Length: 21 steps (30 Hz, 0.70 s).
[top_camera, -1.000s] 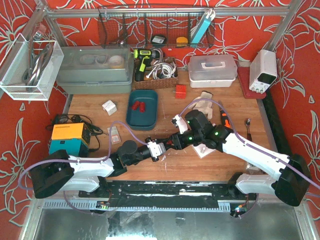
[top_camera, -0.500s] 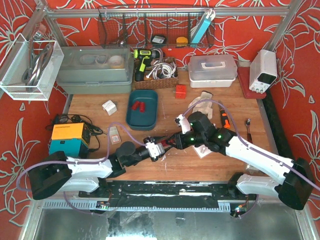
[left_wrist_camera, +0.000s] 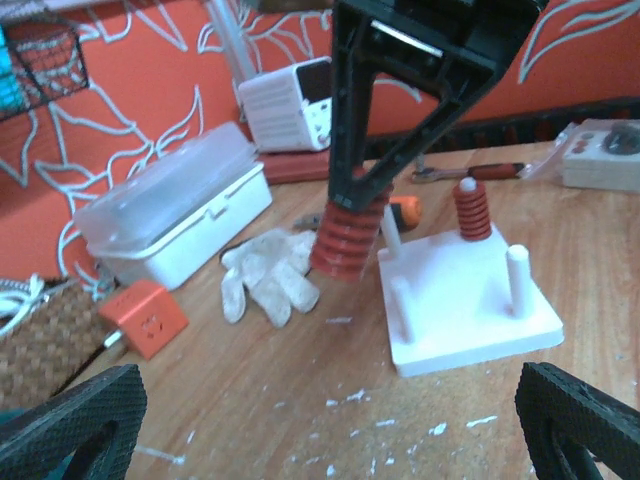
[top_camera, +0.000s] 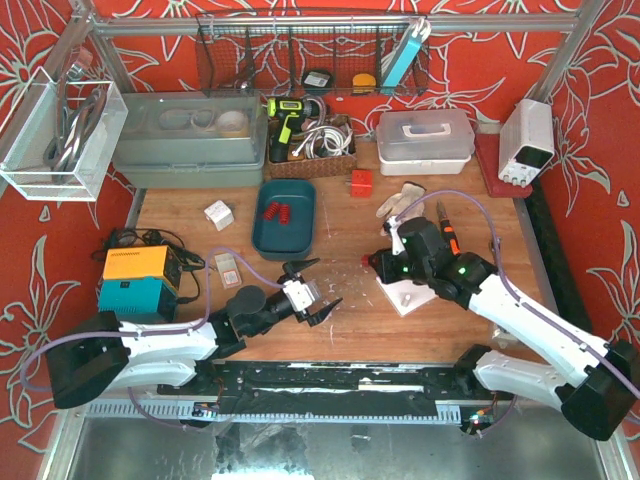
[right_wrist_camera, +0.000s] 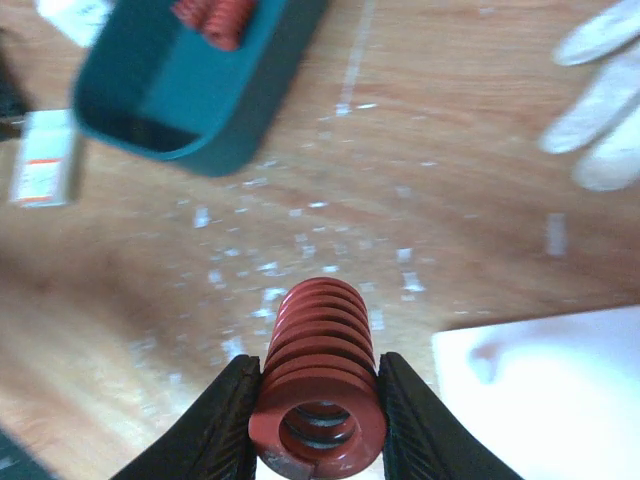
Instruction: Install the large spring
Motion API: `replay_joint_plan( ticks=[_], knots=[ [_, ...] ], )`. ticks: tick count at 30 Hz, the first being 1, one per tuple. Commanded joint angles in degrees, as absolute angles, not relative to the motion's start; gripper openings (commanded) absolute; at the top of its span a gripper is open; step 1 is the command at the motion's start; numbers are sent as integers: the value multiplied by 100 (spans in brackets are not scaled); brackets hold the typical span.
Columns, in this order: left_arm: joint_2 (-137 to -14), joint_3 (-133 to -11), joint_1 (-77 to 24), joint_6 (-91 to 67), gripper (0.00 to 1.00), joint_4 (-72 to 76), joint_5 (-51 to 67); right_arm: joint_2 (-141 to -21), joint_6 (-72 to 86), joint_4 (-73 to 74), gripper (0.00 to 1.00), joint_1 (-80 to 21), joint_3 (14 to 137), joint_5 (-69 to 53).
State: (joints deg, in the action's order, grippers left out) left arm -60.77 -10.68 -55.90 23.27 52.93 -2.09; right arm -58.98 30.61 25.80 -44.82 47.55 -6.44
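Over the middle of the wooden table, the right gripper is clamping the large spring, a red coil, by its upper turns, with one finger pressing on each side. Seen from the right wrist, the fingers are pinching the coil's flanks while its open bore is facing the camera. The large spring is hanging slightly tilted just beside the left edge of the white peg base. It is next to one of the bare pegs and threaded on none of them; whether its lower end is touching the wood cannot be told. A smaller red spring is sitting over another peg at the back of the base. The left gripper is hovering well to the left of the base, its jaws spread wide with nothing between them. Farther up the table, a teal tray is holding more red springs. A white glove and an orange cube are lying beyond the held coil.
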Motion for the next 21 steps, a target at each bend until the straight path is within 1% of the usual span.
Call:
replay_joint_plan(
  ticks=[1,4,9,16,21],
  knots=[
    [-6132,-1162,-5607,1950,100,4950,-796,-6016,2481,3362,0,-3941,5176,230],
    [-6129,-1301,-5607,1687,100,4595,-887,-6230,2289,3691,0,-3413,5379,337],
    [-6012,-1436,-5612,1383,100,4225,-898,-6694,1988,4257,0,-2954,5843,857],
    [-5904,-1256,-5607,1392,100,4347,-939,-7273,1856,4672,0,-2326,6270,976],
    [-5791,-1241,-5607,1341,100,4324,-855,-7516,1854,4603,0,-1909,6270,667]
  ],
)
